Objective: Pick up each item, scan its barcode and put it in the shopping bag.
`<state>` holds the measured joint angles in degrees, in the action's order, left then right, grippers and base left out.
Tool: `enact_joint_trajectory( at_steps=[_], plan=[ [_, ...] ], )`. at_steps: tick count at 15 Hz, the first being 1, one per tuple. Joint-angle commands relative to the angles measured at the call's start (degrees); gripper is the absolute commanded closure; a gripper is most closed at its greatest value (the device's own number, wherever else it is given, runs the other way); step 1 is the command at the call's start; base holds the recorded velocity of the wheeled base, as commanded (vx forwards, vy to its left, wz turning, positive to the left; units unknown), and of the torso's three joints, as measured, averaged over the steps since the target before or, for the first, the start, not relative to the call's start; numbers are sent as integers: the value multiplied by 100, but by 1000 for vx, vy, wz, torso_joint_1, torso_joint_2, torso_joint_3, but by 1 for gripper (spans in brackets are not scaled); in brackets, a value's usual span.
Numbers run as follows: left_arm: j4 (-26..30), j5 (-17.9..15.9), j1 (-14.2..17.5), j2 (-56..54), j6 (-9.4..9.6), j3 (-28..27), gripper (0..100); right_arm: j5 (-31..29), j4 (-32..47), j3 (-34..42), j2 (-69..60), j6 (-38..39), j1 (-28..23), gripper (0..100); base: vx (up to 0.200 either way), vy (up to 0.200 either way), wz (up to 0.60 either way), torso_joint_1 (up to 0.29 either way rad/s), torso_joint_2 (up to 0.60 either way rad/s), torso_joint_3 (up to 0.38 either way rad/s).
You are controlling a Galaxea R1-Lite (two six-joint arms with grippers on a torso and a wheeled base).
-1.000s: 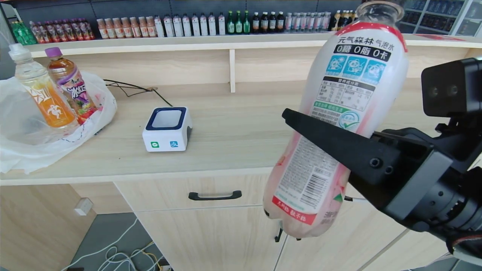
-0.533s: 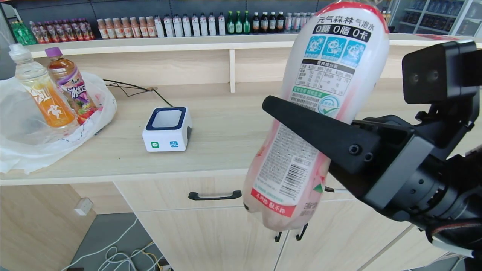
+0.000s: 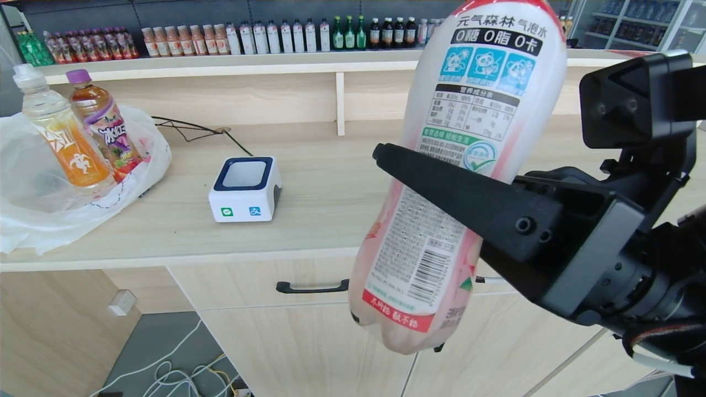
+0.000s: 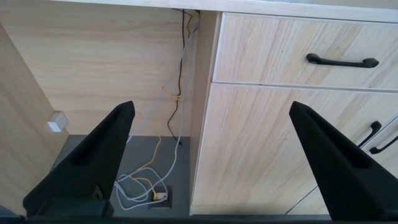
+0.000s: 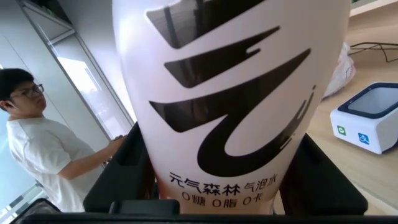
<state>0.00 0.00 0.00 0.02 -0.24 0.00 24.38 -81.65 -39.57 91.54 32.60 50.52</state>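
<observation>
My right gripper point(image 3: 441, 182) is shut on a large pink and white bottle point(image 3: 463, 165), held up in the air right of the scanner and in front of the counter edge, its barcode point(image 3: 429, 277) facing the head camera. The same bottle point(image 5: 233, 93) looms between the right gripper's fingers point(image 5: 329, 177) in the right wrist view. The white and blue scanner point(image 3: 244, 189) sits on the counter, window up. At far left the white shopping bag point(image 3: 33, 215) holds an orange bottle point(image 3: 63, 135) and a purple-capped bottle point(image 3: 105, 124). My left gripper point(image 4: 211, 155) hangs open below the counter, nothing between its fingers.
A light wooden counter point(image 3: 331, 187) with a raised back shelf carries rows of bottles point(image 3: 265, 36). A black cable point(image 3: 187, 129) runs behind the scanner. Drawers with black handles point(image 3: 314, 286) lie below, and loose cables point(image 4: 149, 186) on the floor.
My right gripper has carried the bottle leftward and slightly up, closer to the head camera, and the bottle now stands a little more upright. Scanner and bag are unmoved.
</observation>
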Motion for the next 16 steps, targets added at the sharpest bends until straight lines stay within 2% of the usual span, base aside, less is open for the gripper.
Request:
enact_joint_trajectory(
  at_steps=[1,11,15,16],
  plan=[
    [0,0,0,-2,-2,0,0,14,0,-16,13,1,2,100,0,0,0,0,0,0],
    [0,0,-9,-2,-2,0,0,5,0,55,-48,-34,11,100,0,0,0,0,0,0],
    [0,0,0,-2,-2,0,0,-21,0,406,-259,-131,2,100,0,0,0,0,0,0],
    [0,0,0,-2,-2,0,0,-39,0,521,-268,-377,2,100,0,0,0,0,0,0]
  ],
)
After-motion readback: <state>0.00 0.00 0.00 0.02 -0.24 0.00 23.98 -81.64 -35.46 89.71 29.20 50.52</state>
